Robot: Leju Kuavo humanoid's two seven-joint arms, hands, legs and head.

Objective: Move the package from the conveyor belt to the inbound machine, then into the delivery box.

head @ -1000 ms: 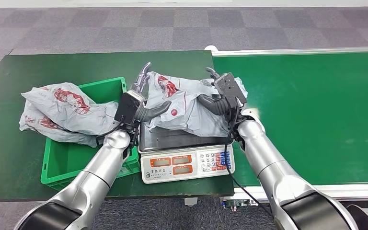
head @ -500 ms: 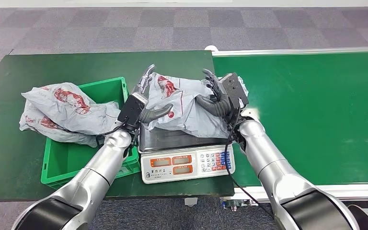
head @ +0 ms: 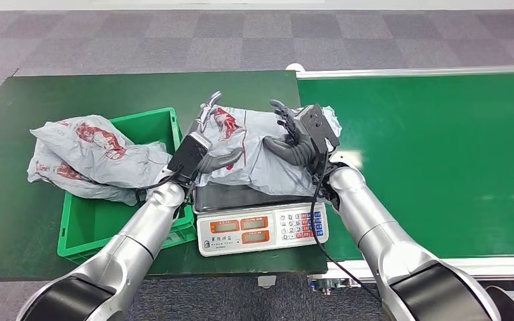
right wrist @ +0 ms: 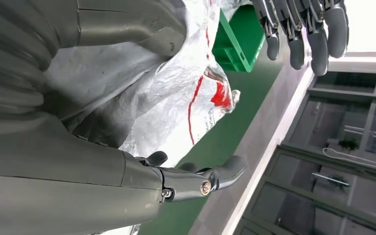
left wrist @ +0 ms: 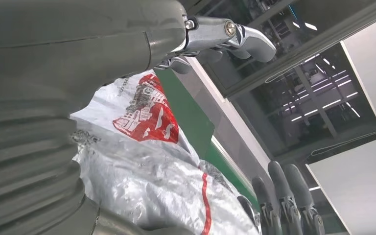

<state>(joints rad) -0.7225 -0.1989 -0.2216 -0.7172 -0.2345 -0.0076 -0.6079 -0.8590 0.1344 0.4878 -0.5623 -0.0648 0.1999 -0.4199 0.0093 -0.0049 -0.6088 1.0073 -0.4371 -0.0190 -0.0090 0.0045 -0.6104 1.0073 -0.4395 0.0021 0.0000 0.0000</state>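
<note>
Atop scale (head: 261, 224), pkg (head: 254, 150) sits btwn both robot hands, left (head: 204, 144) & right (head: 294, 137), fingers spread.

Package (head: 258, 144) on scale (head: 261, 224) (hands flanking it); crate (head: 117, 214) left, conveyor (head: 435, 160) right.

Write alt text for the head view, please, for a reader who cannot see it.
Two silver robot arms flank a grey plastic mail package lying on the steel pan of a weighing scale, left hand and right hand at its sides. More grey packages fill a green crate to the left; a bare green conveyor belt lies right.
</note>
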